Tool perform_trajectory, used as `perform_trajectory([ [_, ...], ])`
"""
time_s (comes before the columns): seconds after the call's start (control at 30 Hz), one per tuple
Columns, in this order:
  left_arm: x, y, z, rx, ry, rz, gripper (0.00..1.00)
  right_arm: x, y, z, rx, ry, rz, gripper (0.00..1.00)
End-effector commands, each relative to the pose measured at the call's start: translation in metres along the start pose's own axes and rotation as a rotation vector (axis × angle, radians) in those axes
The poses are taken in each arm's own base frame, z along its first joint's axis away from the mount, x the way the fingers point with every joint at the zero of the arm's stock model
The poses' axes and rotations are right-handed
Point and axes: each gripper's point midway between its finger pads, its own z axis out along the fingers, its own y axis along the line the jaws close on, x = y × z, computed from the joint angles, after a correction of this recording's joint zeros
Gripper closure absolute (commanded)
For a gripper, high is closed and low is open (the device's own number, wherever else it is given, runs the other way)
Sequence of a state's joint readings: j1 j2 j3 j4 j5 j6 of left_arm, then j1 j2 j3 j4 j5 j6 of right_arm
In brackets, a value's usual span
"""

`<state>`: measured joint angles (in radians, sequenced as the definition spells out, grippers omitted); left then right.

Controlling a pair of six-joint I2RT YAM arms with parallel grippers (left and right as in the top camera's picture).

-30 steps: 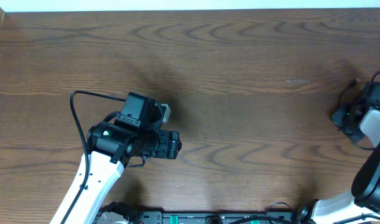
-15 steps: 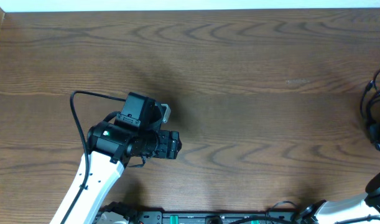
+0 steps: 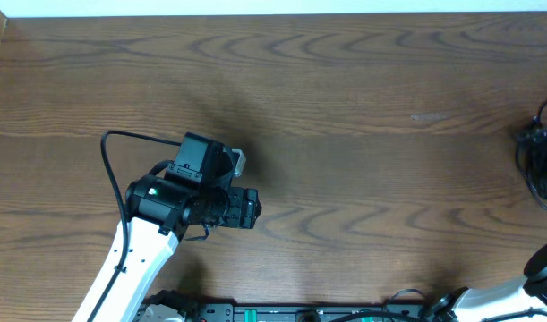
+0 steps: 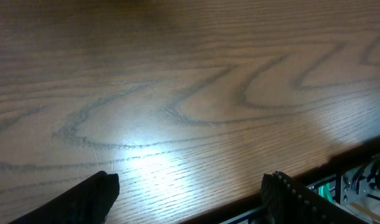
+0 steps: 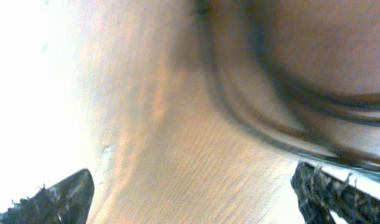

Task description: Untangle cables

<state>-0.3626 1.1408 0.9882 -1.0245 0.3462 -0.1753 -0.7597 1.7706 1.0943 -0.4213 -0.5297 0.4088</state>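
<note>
A bundle of black cables (image 3: 536,152) lies looped on the wooden table at the far right edge of the overhead view, partly cut off. In the right wrist view they show as blurred dark loops (image 5: 258,118) above and right of my right gripper (image 5: 191,186), which is open with only bare wood between its fingers. My left gripper (image 4: 190,190) stands open over bare table at the left-centre (image 3: 252,207), far from the cables, holding nothing. No white or grey cord can be made out.
The left arm's own thick black wire (image 3: 107,165) arcs beside it. Base hardware and a strip with green lights (image 3: 300,313) run along the table's front edge, also seen past the edge (image 4: 357,180). A bit of the right arm (image 3: 546,264) shows bottom right.
My right gripper has opened and moved right, to the edge of the overhead frame. The cable bundle now lies at the right edge. The left arm has not moved.
</note>
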Motion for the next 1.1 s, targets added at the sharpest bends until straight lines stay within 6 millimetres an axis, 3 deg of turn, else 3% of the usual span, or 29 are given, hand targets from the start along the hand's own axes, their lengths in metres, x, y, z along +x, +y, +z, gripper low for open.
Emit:
perform_trajectory([
  [0.0,-0.005,-0.004,-0.005,0.015,-0.019,0.018,0.21,-0.008,0.057,-0.027,-0.092,-0.013,-0.159,0.01],
  [0.27,-0.027,-0.010,-0.007,0.038,-0.112,0.026,0.21,0.006,0.156,-0.095,-0.184,-0.108,-0.546,0.01],
  [0.37,-0.035,-0.012,-0.009,0.047,-0.146,0.030,0.21,0.028,0.189,-0.124,-0.235,-0.136,-0.694,0.01],
  [0.47,-0.041,-0.012,-0.011,0.041,-0.181,0.039,0.21,0.065,0.213,-0.152,-0.290,-0.124,-0.877,0.01],
  [0.53,-0.048,-0.005,-0.014,-0.003,-0.217,0.040,0.21,0.099,0.219,-0.172,-0.297,-0.101,-0.978,0.01],
  [0.7,-0.055,0.000,-0.016,-0.038,-0.252,0.019,0.21,0.157,0.214,-0.210,-0.310,-0.036,-1.027,0.01],
  [0.83,-0.060,-0.001,-0.018,-0.030,-0.272,0.008,0.21,0.182,0.204,-0.233,-0.325,0.008,-0.920,0.01],
  [0.93,-0.058,-0.001,-0.018,-0.031,-0.270,0.008,0.21,0.208,0.199,-0.255,-0.392,0.034,-0.985,0.02],
  [1.07,-0.052,0.000,-0.022,-0.034,-0.263,0.006,0.21,0.221,0.201,-0.294,-0.448,-0.108,-1.050,0.02],
])
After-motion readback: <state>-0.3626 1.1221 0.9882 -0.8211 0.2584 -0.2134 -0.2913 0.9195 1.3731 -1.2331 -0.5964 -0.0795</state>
